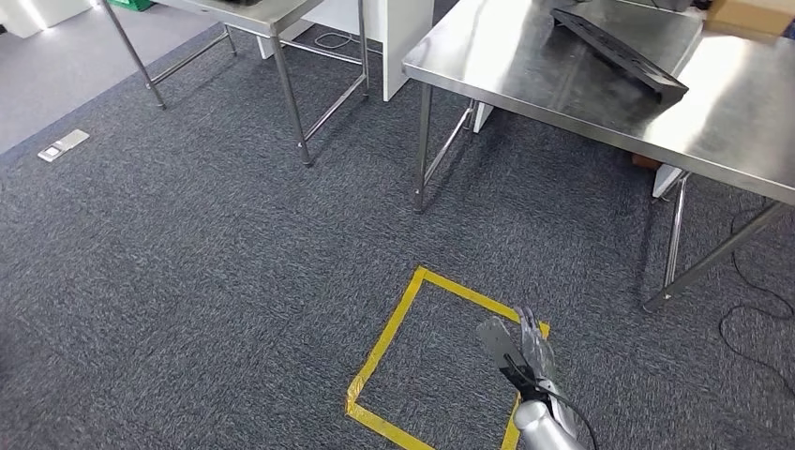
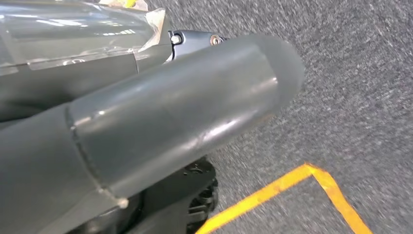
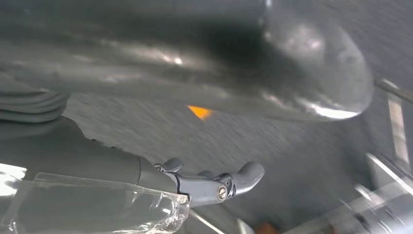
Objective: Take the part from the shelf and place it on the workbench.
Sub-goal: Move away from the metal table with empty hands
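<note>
Right hand (image 1: 527, 349) hangs over yellow tape square (image 1: 389, 337), fingers (image 3: 243, 176) spread, empty; left hand (image 2: 146, 122) fingers' spread unclear.

Long black part (image 1: 619, 49) lying flat on steel workbench (image 1: 741, 122)

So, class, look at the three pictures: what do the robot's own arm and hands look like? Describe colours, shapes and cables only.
In the head view, the silver metallic right arm ends in a dark grey right hand with a black cable alongside. The wrist views show each hand's thick, smooth, rounded grey thumb, darker fingers with a visible screw, and a clear plastic cover.
</note>
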Robot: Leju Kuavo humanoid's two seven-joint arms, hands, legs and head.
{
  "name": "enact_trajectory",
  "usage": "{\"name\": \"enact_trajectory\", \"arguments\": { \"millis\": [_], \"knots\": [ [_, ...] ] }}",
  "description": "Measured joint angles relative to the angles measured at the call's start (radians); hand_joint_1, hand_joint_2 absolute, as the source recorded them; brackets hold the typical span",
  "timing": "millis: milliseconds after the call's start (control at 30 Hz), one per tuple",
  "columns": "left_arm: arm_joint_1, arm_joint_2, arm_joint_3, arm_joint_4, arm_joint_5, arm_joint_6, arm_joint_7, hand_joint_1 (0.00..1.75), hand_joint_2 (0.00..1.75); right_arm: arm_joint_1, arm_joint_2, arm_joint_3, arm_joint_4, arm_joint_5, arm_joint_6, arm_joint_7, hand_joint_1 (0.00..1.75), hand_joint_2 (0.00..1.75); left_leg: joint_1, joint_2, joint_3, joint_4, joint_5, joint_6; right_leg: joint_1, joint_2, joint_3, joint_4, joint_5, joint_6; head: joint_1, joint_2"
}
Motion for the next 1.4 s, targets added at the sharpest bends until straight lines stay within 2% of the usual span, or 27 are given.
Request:
{"name": "enact_trajectory", "arguments": {
  "millis": [67, 133, 200, 267, 300, 333, 400, 467, 500, 567, 600, 633, 700, 767, 800, 833, 867, 933, 1000, 1033, 1100, 1167, 1233, 1300, 1333, 1367, 1400],
  "knots": [
    [-0.004, -0.004, 0.004, 0.0, 0.009, 0.015, 0.023, 0.0, 0.0, -0.003, 0.007, -0.011, 0.085, 0.0, 0.004, 0.039, 0.0, 0.0, -0.003, -0.023, -0.005, -0.002, 0.006, 0.017, -0.001, -0.013, 0.003, -0.003, -0.001, 0.014, 0.002, 0.0],
    [-0.009, -0.01, 0.009, 0.0, 0.013, 0.025, 0.048, 0.0, 0.0, -0.002, 0.014, -0.017, 0.162, 0.008, 0.021, 0.097, 0.0, 0.0, -0.002, -0.044, -0.005, -0.01, 0.016, 0.036, -0.006, 0.018, -0.011, 0.032, -0.026, 0.019, 0.003, 0.0],
    [-0.017, -0.016, 0.011, 0.0, 0.004, 0.027, 0.073, 0.0, 0.0, 0.007, 0.018, -0.02, 0.231, 0.022, 0.053, 0.166, 0.0, 0.0, -0.003, -0.068, -0.008, -0.014, 0.024, 0.049, -0.008, 0.073, -0.067, 0.154, -0.088, 0.009, 0.004, 0.0],
    [-0.024, -0.018, 0.01, 0.0, -0.018, 0.027, 0.1, 0.0, 0.0, 0.018, 0.023, -0.02, 0.286, 0.046, 0.091, 0.245, 0.0, 0.0, -0.008, -0.096, -0.014, -0.013, 0.027, 0.055, -0.006, 0.095, -0.131, 0.288, -0.138, 0.005, 0.004, 0.0],
    [-0.025, -0.019, 0.007, 0.0, -0.031, 0.028, 0.114, 0.0, 0.0, 0.024, 0.025, -0.018, 0.31, 0.061, 0.112, 0.287, 0.0, 0.0, -0.01, -0.111, -0.016, -0.013, 0.029, 0.056, -0.005, 0.098, -0.141, 0.31, -0.141, 0.008, 0.004, 0.0],
    [-0.026, -0.018, 0.002, 0.0, -0.042, 0.028, 0.126, 0.0, 0.0, 0.029, 0.029, -0.016, 0.329, 0.075, 0.133, 0.325, 0.0, 0.0, -0.012, -0.125, -0.016, -0.013, 0.03, 0.056, -0.004, 0.1, -0.131, 0.289, -0.127, 0.013, 0.004, 0.0],
    [-0.032, -0.018, -0.007, 0.0, -0.06, 0.021, 0.151, 0.0, 0.0, 0.038, 0.038, -0.005, 0.359, 0.104, 0.177, 0.388, 0.0, 0.0, -0.015, -0.151, -0.016, -0.011, 0.032, 0.053, -0.004, 0.123, -0.063, 0.148, -0.068, 0.021, 0.004, 0.0],
    [-0.042, -0.017, -0.015, 0.0, -0.069, 0.011, 0.173, 0.0, 0.0, 0.046, 0.05, 0.009, 0.382, 0.125, 0.207, 0.425, 0.0, 0.0, -0.019, -0.173, -0.019, -0.007, 0.034, 0.046, -0.003, 0.159, -0.007, 0.029, -0.026, 0.015, 0.004, 0.0],
    [-0.047, -0.016, -0.019, -0.001, -0.071, 0.008, 0.179, 0.0, 0.0, 0.049, 0.056, 0.014, 0.391, 0.131, 0.214, 0.435, 0.0, 0.0, -0.019, -0.182, -0.022, -0.006, 0.036, 0.041, -0.001, 0.17, 0.003, 0.008, -0.019, 0.008, 0.003, 0.0],
    [-0.051, -0.013, -0.027, -0.001, -0.075, -0.001, 0.189, 0.0, 0.0, 0.053, 0.068, 0.026, 0.403, 0.142, 0.236, 0.452, 0.0, 0.0, -0.018, -0.198, -0.028, -0.006, 0.04, 0.029, 0.002, 0.156, 0.006, 0.005, -0.013, -0.005, 0.003, 0.0],
    [-0.052, -0.01, -0.031, -0.001, -0.08, -0.008, 0.195, 0.0, 0.0, 0.054, 0.073, 0.032, 0.406, 0.148, 0.26, 0.463, 0.0, 0.0, -0.018, -0.194, -0.032, -0.002, 0.038, 0.024, 0.002, 0.146, 0.009, 0.003, -0.009, -0.011, 0.002, 0.0],
    [-0.054, -0.008, -0.036, -0.001, -0.087, -0.018, 0.201, 0.0, 0.0, 0.054, 0.078, 0.038, 0.41, 0.154, 0.291, 0.473, 0.0, 0.0, -0.017, -0.175, -0.042, 0.017, 0.025, 0.018, 0.0, 0.135, 0.01, 0.0, -0.006, -0.017, 0.001, 0.0],
    [-0.059, -0.005, -0.049, -0.001, -0.1, -0.038, 0.215, 0.0, 0.87, 0.057, 0.085, 0.05, 0.417, 0.161, 0.34, 0.489, 0.0, 0.0, -0.015, -0.113, -0.086, 0.113, -0.036, 0.006, -0.002, 0.107, 0.011, -0.004, -0.003, -0.027, -0.001, 0.0],
    [-0.063, -0.005, -0.058, -0.001, -0.098, -0.052, 0.233, 0.0, 1.75, 0.06, 0.089, 0.057, 0.424, 0.167, 0.356, 0.496, 0.0, 0.0, -0.008, -0.076, -0.149, 0.248, -0.1, -0.005, 0.0, 0.077, 0.01, -0.004, -0.004, -0.03, -0.002, 0.0],
    [-0.063, -0.005, -0.06, -0.001, -0.092, -0.058, 0.241, 0.0, 1.75, 0.06, 0.091, 0.059, 0.426, 0.17, 0.358, 0.497, 0.0, 0.0, -0.002, -0.069, -0.166, 0.286, -0.11, -0.01, 0.0, 0.062, 0.009, -0.004, -0.004, -0.03, -0.002, 0.0],
    [-0.063, -0.005, -0.061, -0.001, -0.085, -0.063, 0.248, 0.0, 1.75, 0.058, 0.091, 0.062, 0.427, 0.173, 0.361, 0.499, 0.0, 0.0, 0.003, -0.064, -0.163, 0.285, -0.101, -0.014, 0.0, 0.048, 0.008, -0.004, -0.004, -0.03, -0.002, 0.0],
    [-0.064, -0.004, -0.061, -0.001, -0.081, -0.067, 0.255, 0.0, 1.75, 0.055, 0.092, 0.064, 0.429, 0.175, 0.364, 0.502, 0.0, 0.0, 0.008, -0.055, -0.137, 0.241, -0.076, -0.017, -0.001, 0.035, 0.009, -0.003, -0.005, -0.029, -0.002, 0.0],
    [-0.07, -0.003, -0.061, -0.001, -0.081, -0.07, 0.268, 0.0, 1.75, 0.047, 0.092, 0.069, 0.43, 0.177, 0.371, 0.51, 0.0, 0.0, 0.012, -0.015, -0.052, 0.097, -0.02, -0.02, 0.001, 0.014, 0.012, -0.002, -0.009, -0.022, -0.002, 0.0],
    [-0.078, -0.003, -0.065, -0.002, -0.087, -0.068, 0.278, 0.0, 1.75, 0.042, 0.093, 0.073, 0.432, 0.177, 0.373, 0.516, 0.0, 0.0, 0.008, 0.012, -0.004, 0.013, 0.001, -0.012, 0.006, -0.005, 0.015, -0.001, -0.016, -0.01, -0.001, 0.0],
    [-0.081, -0.003, -0.068, -0.002, -0.089, -0.067, 0.28, 0.0, 1.75, 0.041, 0.093, 0.074, 0.433, 0.177, 0.373, 0.517, 0.0, 0.0, 0.003, 0.01, -0.002, 0.005, 0.0, -0.005, 0.008, -0.015, 0.018, -0.001, -0.018, -0.003, 0.0, 0.0],
    [-0.083, -0.001, -0.074, -0.002, -0.092, -0.066, 0.283, 0.0, 1.75, 0.036, 0.094, 0.075, 0.433, 0.17, 0.376, 0.515, 0.0, 0.0, 0.0, -0.017, -0.005, 0.002, 0.006, 0.011, 0.004, -0.028, 0.024, 0.0, -0.022, 0.009, 0.002, 0.0],
    [-0.084, 0.0, -0.077, -0.002, -0.091, -0.069, 0.285, 0.0, 1.75, 0.034, 0.094, 0.074, 0.434, 0.152, 0.392, 0.503, 0.0, 0.0, 0.001, -0.04, -0.006, -0.004, 0.015, 0.028, -0.001, 0.012, 0.004, 0.044, -0.05, 0.012, 0.002, 0.0],
    [-0.088, -0.001, -0.078, -0.002, -0.086, -0.076, 0.287, 0.0, 1.75, 0.034, 0.093, 0.068, 0.437, 0.127, 0.422, 0.482, 0.0, 0.0, 0.001, -0.065, -0.009, -0.006, 0.02, 0.039, -0.003, 0.074, -0.059, 0.175, -0.109, 0.004, 0.004, 0.0],
    [-0.089, -0.003, -0.079, -0.002, -0.083, -0.084, 0.287, 0.0, 1.75, 0.037, 0.093, 0.056, 0.44, 0.095, 0.449, 0.459, 0.0, 0.0, -0.003, -0.097, -0.012, -0.006, 0.021, 0.043, -0.002, 0.096, -0.125, 0.303, -0.149, 0.002, 0.004, 0.0],
    [-0.089, -0.003, -0.079, -0.002, -0.083, -0.086, 0.288, 0.0, 1.75, 0.038, 0.093, 0.047, 0.441, 0.078, 0.458, 0.448, 0.0, 0.0, -0.004, -0.112, -0.012, -0.005, 0.022, 0.043, -0.002, 0.099, -0.135, 0.317, -0.146, 0.006, 0.004, 0.0],
    [-0.089, -0.003, -0.079, -0.002, -0.083, -0.087, 0.288, 0.0, 1.75, 0.039, 0.093, 0.036, 0.441, 0.057, 0.47, 0.434, 0.0, 0.0, -0.005, -0.128, -0.012, -0.005, 0.022, 0.043, -0.002, 0.102, -0.124, 0.284, -0.124, 0.013, 0.004, 0.0],
    [-0.089, -0.003, -0.079, -0.002, -0.083, -0.088, 0.288, 0.0, 1.75, 0.04, 0.093, 0.023, 0.441, 0.038, 0.485, 0.416, 0.0, 0.0, -0.006, -0.143, -0.011, -0.005, 0.023, 0.042, -0.002, 0.112, -0.095, 0.216, -0.092, 0.019, 0.004, 0.0]
  ]
}}
